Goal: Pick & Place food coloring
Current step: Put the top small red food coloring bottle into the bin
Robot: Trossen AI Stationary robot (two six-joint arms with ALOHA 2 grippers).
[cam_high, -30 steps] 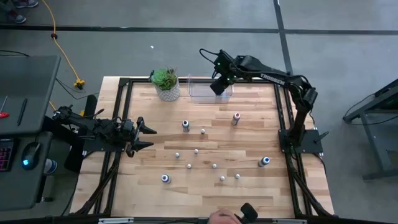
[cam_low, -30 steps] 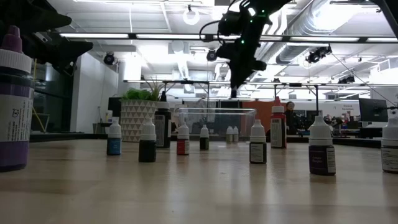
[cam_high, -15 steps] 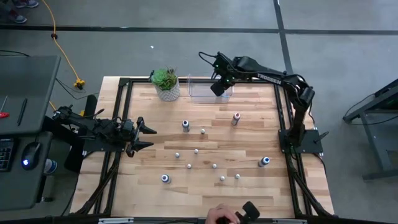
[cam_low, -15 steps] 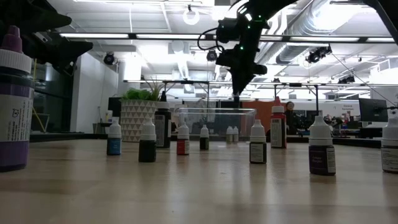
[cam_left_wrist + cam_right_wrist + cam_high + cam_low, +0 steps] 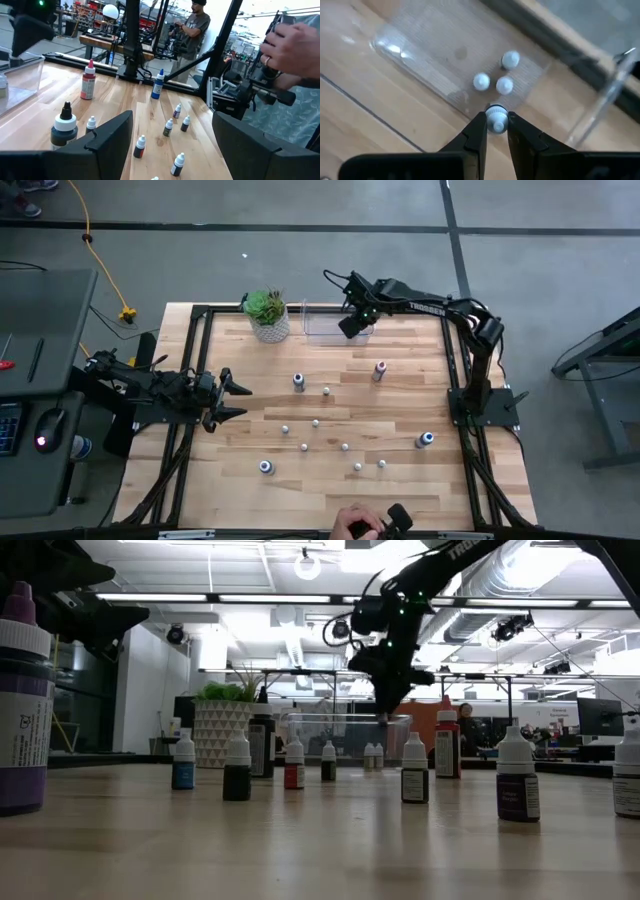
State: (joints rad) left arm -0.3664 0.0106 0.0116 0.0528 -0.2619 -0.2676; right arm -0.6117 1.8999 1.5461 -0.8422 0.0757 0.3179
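Lowered right gripper (image 5: 496,131) w/ bottle (image 5: 496,119) over bin (image 5: 420,45).

grey concrete floor (image 5: 300,260), yellow cable (image 5: 95,250), bright ceiling lights (image 5: 250,598)

The right gripper (image 5: 495,131), holding a small bottle (image 5: 496,120), has moved lower and further over the clear bin (image 5: 322,328), while a person's hand (image 5: 358,525) is in view at the near edge

A potted plant (image 5: 266,311) stands beside a clear bin (image 5: 322,326).
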